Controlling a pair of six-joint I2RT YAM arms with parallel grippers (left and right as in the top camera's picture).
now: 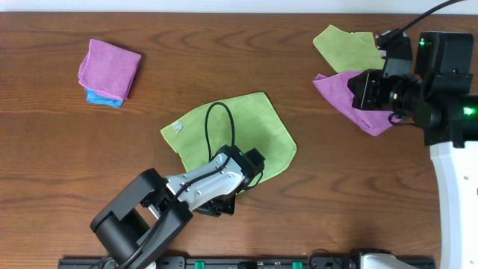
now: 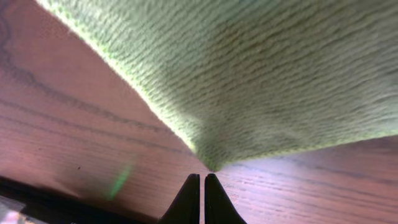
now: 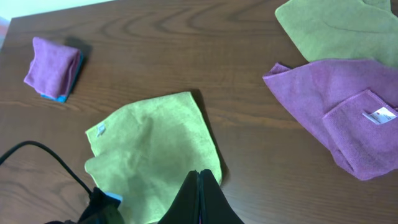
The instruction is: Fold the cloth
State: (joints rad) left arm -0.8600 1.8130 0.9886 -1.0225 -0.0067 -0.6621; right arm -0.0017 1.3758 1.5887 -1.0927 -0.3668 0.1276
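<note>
the left gripper is closed with nothing between its fingers. its tips point at the near corner of the cloth, which lies just ahead of them on the desk. this arm is much the nearer; the right gripper, also closed and empty, hangs well apart by the purple cloth. the cloth lies mid-desk, spread flat and set like a diamond. it is lime-green and nubbly, with a small white tag near another corner. taking the near corner would first need the gripper opened.
</note>
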